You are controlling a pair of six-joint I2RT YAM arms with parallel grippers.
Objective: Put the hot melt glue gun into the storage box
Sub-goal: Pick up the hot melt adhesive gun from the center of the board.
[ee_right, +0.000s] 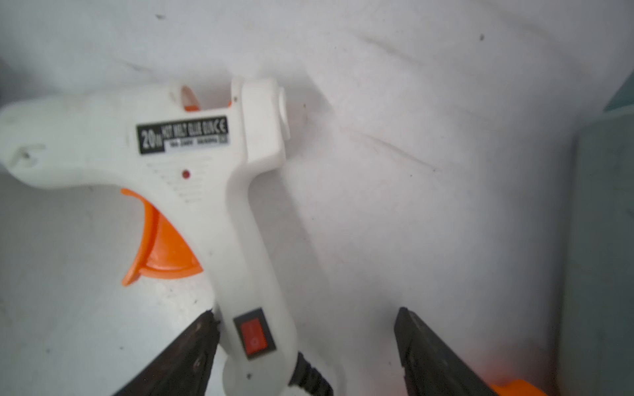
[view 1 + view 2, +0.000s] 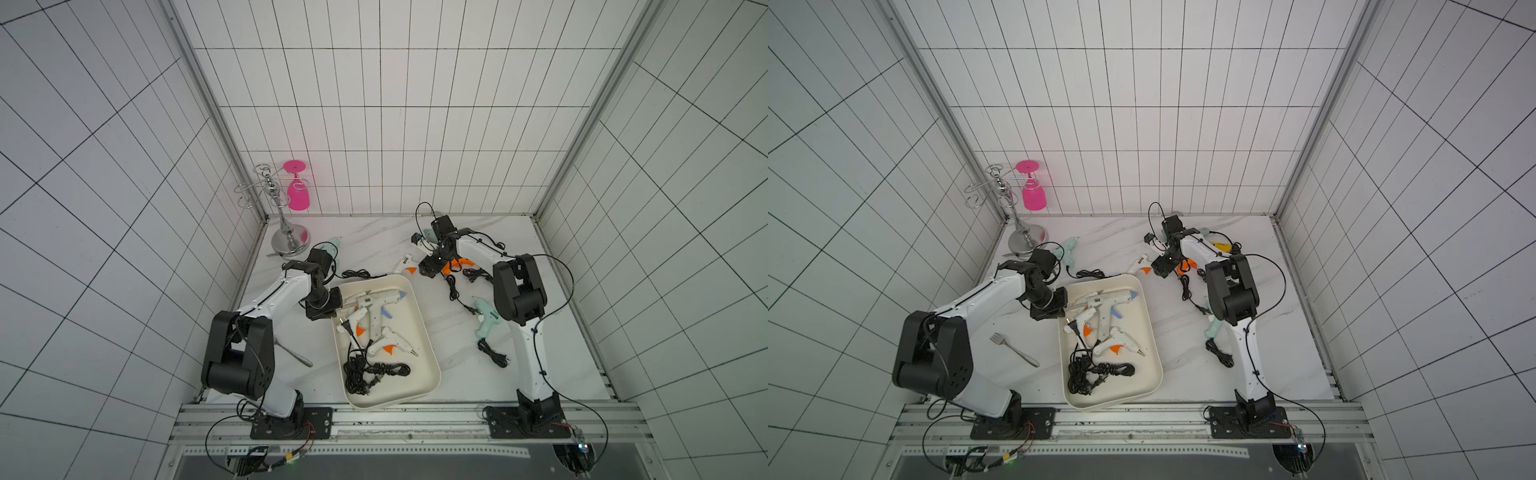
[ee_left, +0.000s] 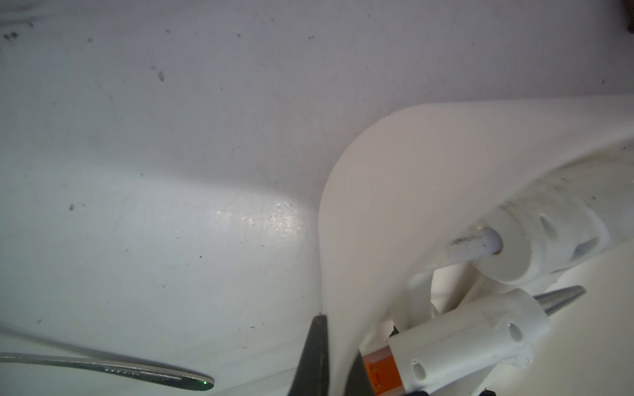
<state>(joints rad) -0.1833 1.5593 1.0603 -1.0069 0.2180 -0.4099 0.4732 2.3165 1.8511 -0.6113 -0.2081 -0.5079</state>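
Top views: three glue guns in the storage box, one more under the right claw

On the table point(image 2: 374, 243), one metal rack point(image 2: 287, 237) stands at ten o'clock. One pink glass point(image 2: 298, 195) hangs upside down on it. One fork point(image 2: 1014, 347) lies at eight o'clock. One mint glue gun point(image 2: 333, 245) lies at eleven, half hidden by the left arm.

The left claw point(image 2: 344, 306) is closed on the rim of the single storage box point(image 2: 428, 374) at six o'clock. The left wrist view shows one finger outside the wall and one inside.

Three glue guns lie in the box, beside a tangle of black cords point(image 2: 361, 374):
- one blue-trigger gun point(image 2: 376, 301)
- one orange-trigger gun point(image 2: 358, 323)
- a second orange-trigger gun point(image 2: 392, 344)

Outside the box, at twelve o'clock past its far corner, lies a white glue gun point(image 2: 405, 262) with an orange trigger. The right claw point(image 1: 305, 310) stands open astride its handle, one finger just beside it and the other apart. Its label reads "20W HOT MELT GLUE GUN CE"; the smaller print is blurred. A red switch sits on the handle.

Under the right arm an orange glue gun point(image 2: 459, 264) shows. At three o'clock lies another mint gun point(image 2: 486, 324).
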